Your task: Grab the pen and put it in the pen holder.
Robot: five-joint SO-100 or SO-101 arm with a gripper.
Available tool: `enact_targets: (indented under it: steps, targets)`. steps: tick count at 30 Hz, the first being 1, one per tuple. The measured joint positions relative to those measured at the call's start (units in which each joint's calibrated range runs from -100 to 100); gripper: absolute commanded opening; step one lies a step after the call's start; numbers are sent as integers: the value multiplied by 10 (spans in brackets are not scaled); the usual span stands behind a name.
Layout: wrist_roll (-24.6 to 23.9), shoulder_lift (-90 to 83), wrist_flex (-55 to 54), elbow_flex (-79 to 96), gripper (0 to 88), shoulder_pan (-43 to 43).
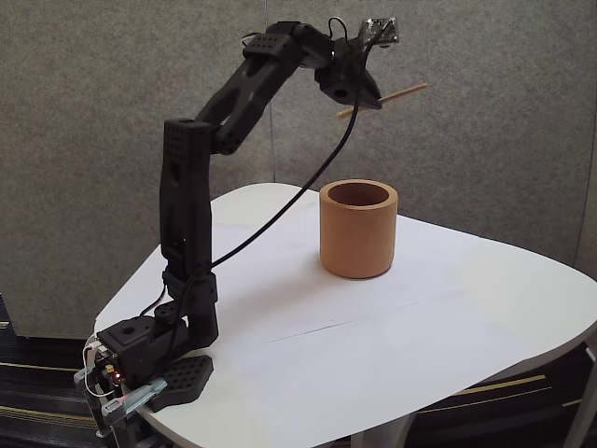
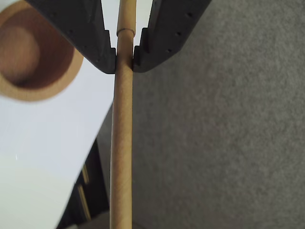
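Pen is clamped in the gripper, held high in the air, nearly level. Pen holder stands on the surface, well below the gripper. Transport step; tilting upright and lowering over the opening are needed next.

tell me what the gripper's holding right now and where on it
The gripper is shut on the pen, pinching it near the middle; most of the shaft sticks out free, high above the pen holder.
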Motion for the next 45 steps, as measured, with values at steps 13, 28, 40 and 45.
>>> enact_targets:
  steps: [13, 28, 40, 45]
  targets:
    - [216, -11, -230, 161, 7, 34]
    - [279, -191, -514, 609, 7, -37]
    - [312, -233, -636, 825, 7, -57]
    - [312, -234, -646, 830, 7, -55]
